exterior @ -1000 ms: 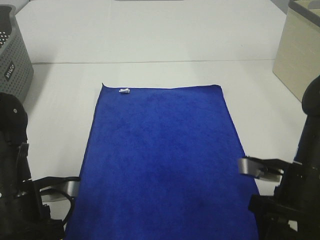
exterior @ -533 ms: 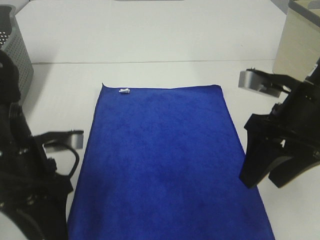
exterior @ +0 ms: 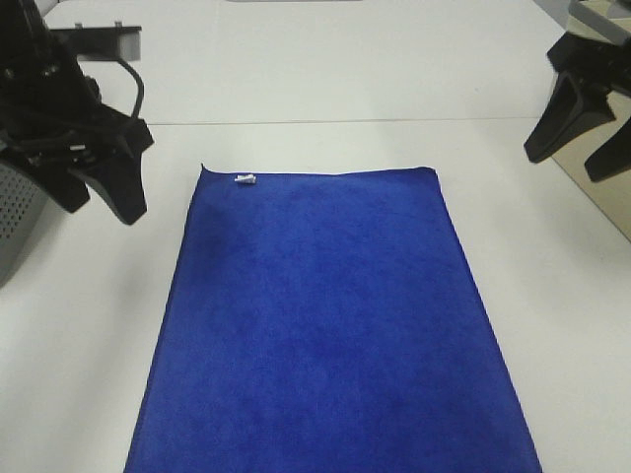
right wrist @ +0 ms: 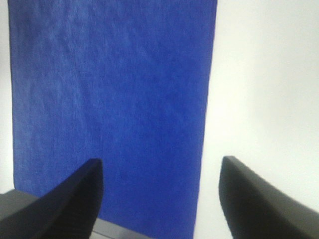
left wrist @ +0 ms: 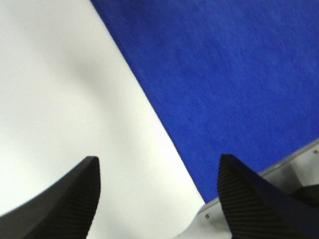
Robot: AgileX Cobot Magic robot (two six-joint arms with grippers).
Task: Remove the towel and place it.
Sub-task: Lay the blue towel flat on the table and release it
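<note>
The towel [exterior: 325,315] is a royal-blue plush cloth lying flat on the white table, with a small white tag [exterior: 245,179] at its far edge. My left gripper [exterior: 99,202] hangs open and empty above the table, just left of the towel's far left corner. My right gripper [exterior: 577,163] hangs open and empty off to the right of the far right corner. In the left wrist view the open gripper [left wrist: 158,158] frames the towel [left wrist: 224,74] edge on bare table. The right wrist view shows the open gripper [right wrist: 160,160] high beside the towel [right wrist: 109,89].
A grey perforated basket [exterior: 15,217] stands at the left edge, partly behind my left arm. A beige box [exterior: 601,192] stands at the right edge behind my right gripper. White table [exterior: 325,79] stretches beyond the towel's far edge.
Both grippers have moved from the towel's near corners to beside its far corners and risen. The towel lies as before.
</note>
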